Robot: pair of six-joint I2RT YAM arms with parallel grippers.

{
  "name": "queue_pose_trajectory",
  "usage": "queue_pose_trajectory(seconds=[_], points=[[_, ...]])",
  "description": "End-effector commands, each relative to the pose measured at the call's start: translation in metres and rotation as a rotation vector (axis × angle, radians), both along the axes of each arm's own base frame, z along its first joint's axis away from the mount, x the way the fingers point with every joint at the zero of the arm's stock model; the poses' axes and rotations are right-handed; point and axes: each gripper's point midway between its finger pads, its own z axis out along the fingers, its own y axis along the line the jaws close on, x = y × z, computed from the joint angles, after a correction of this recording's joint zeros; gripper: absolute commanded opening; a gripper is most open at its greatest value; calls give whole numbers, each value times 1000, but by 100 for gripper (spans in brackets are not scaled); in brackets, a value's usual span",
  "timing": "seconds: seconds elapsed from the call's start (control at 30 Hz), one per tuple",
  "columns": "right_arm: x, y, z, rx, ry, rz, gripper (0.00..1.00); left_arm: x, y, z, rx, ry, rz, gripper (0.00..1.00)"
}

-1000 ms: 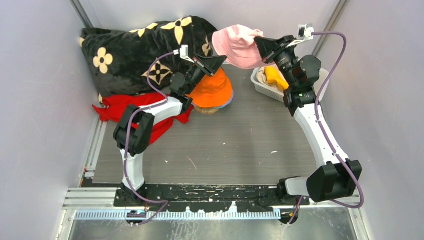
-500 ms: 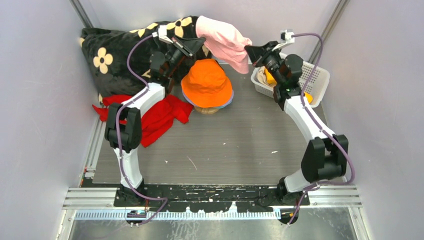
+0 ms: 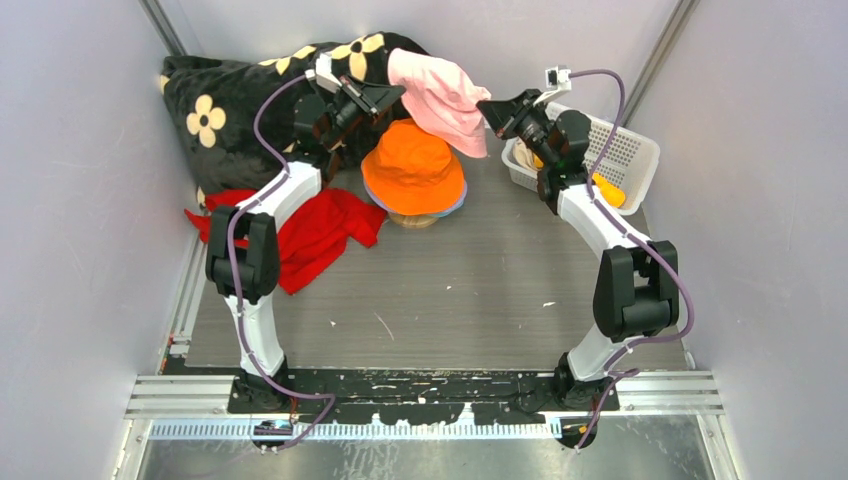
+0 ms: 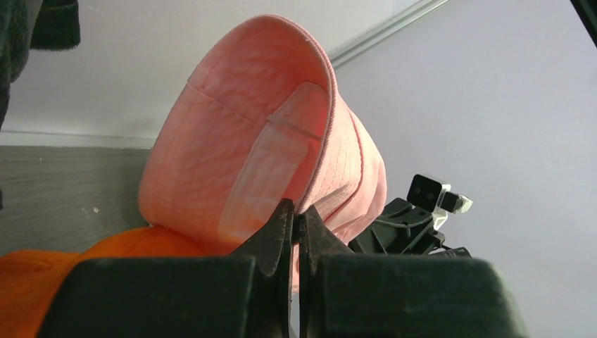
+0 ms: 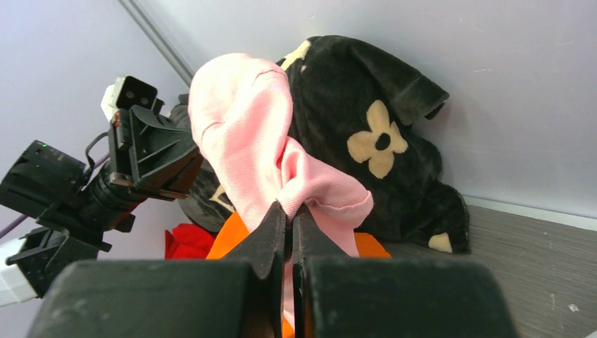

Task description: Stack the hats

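So the pink hat (image 3: pixel 443 98) is up in the air at the back of the table (image 3: pixel 450 290), strung between both arms. It hangs just above and behind the orange hat (image 3: pixel 413 170), which sits on top of the stack below. The left end effector (image 4: pixel 296 218) is clamped tight on one edge of the brim, and the right end effector (image 5: pixel 288 211) is pinched shut on a bunched fold at the opposite side.

Handling-wise this looks like super light, floppy fabric. It sags and folds between the two grips and the crown has collapsed in on itself, so it probably won't keep any shape on its own. Not fragile at all, and cloth pinched flat between the fingers shouldn't slide out easily.

I'd say the brim is the right place to hold it, two opposite spots like here, pulled apart enough that the opening spreads and can drop over the orange crown. Grabbing the crown would likely just crush it shut.

There's also a yellow hat (image 3: pixel 606 190) waiting in the white basket (image 3: pixel 630 150) on the right.
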Motion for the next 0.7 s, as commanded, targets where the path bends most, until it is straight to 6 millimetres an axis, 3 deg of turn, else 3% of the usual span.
queue_pose_trajectory(seconds=[0.0,0.3,0.67], points=[[-10,5,46,30,-126,42,1,-15,5,26,-35,-12,-33,0],[-16,10,50,30,-110,84,1,-29,15,9,-95,120,-49,0],[-18,14,50,27,-80,115,1,-65,21,14,-186,248,-100,0]])
